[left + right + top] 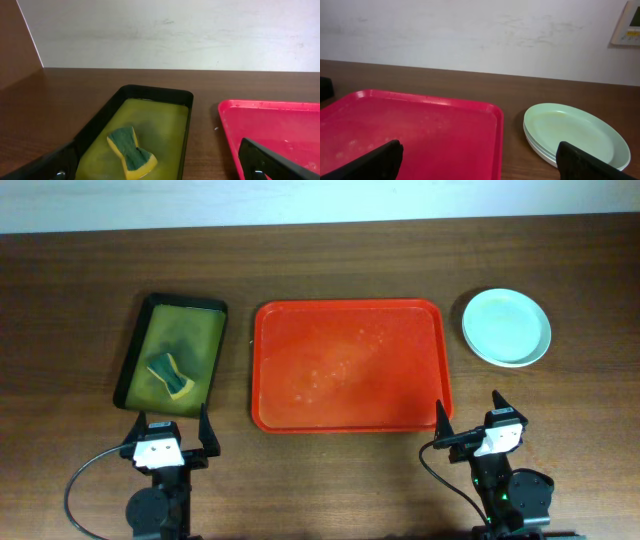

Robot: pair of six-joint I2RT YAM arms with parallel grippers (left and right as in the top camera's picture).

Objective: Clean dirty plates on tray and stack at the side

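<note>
The plates (507,327) stand in one stack on the table right of the red-orange tray (348,366), a pale mint-blue one on top; the stack also shows in the right wrist view (572,131). The tray holds no plates, only small wet specks, and shows in both wrist views (415,127) (272,125). My left gripper (171,440) is open and empty near the table's front edge, below the dark tray. My right gripper (472,425) is open and empty at the front, below the tray's right corner.
A small dark green-black tray (172,352) of yellowish liquid lies left of the red tray, with a yellow-and-green sponge (170,374) in it; the sponge also shows in the left wrist view (131,152). A pale wall stands behind the table.
</note>
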